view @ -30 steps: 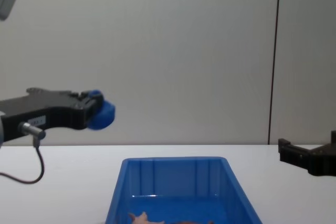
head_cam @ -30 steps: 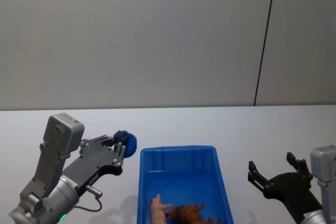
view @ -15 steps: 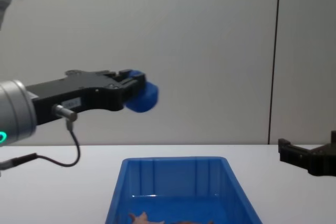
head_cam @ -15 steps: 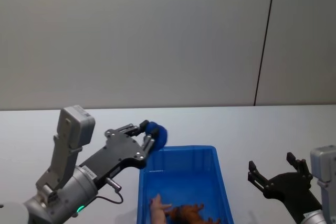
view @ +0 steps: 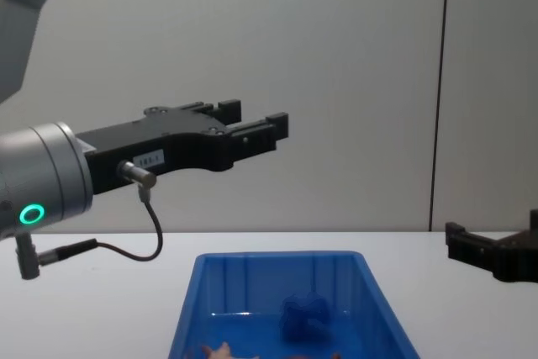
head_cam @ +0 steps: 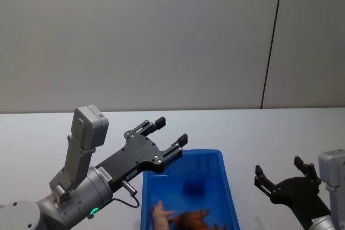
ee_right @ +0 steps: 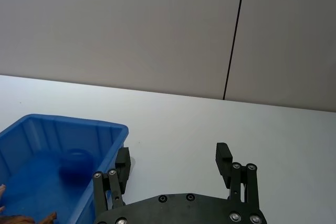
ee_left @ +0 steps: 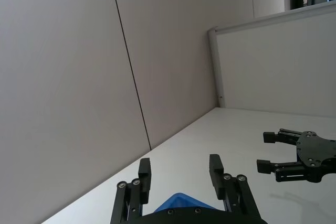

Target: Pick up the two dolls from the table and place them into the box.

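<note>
the left hand (head_cam: 169, 131) hangs spread and empty above the box's (head_cam: 222, 172) far left corner. inside the box a blue blurred object (head_cam: 194, 187) is near the middle, with the pink doll (head_cam: 160, 211) and brown doll (head_cam: 193, 218) at its near end. the right hand (head_cam: 280, 177) waits spread over the desk (head_cam: 269, 133), right of the box.

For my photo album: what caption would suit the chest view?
Left gripper open above the blue box, a small blue toy dropping inside; right gripper waits open beside it.

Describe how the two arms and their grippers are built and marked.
Left gripper: flat black plate body with silver screws, two black fingers, a small white label, a silver-grey wrist with a green ring light, a grey camera block and a thin black cable. Right gripper: black, grey block behind.
</note>
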Controlling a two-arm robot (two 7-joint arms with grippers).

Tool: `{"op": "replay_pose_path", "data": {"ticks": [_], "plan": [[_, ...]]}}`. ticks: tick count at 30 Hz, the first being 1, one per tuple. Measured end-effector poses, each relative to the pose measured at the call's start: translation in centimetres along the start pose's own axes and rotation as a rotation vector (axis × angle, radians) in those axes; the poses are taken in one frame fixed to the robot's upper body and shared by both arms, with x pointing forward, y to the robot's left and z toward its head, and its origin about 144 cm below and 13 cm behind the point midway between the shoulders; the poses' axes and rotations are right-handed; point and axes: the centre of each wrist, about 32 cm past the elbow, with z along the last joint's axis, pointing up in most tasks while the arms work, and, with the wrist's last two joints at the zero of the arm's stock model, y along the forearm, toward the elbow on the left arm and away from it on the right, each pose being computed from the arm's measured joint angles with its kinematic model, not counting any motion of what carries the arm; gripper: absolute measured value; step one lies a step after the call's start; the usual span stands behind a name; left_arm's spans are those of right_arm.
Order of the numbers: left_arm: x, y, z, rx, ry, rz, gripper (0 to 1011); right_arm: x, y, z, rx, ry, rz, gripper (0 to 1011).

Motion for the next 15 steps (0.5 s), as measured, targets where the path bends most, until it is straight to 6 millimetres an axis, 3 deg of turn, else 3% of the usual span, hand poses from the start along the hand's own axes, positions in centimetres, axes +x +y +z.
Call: {"op": "replay_pose_path", "data": {"ticks": [10, 15], "plan": [[0.00, -0.39, -0.05, -0.008, 0.006, -0.022, 957, 0.00, 0.00, 0.00, 0.000, 0.000, 0.000, 1001], [-0.01, -0.50, -0.06, -0.010, 0.008, -0.029, 1001, 0.00, 0.00, 0.00, 0.000, 0.000, 0.000, 1001]]}}
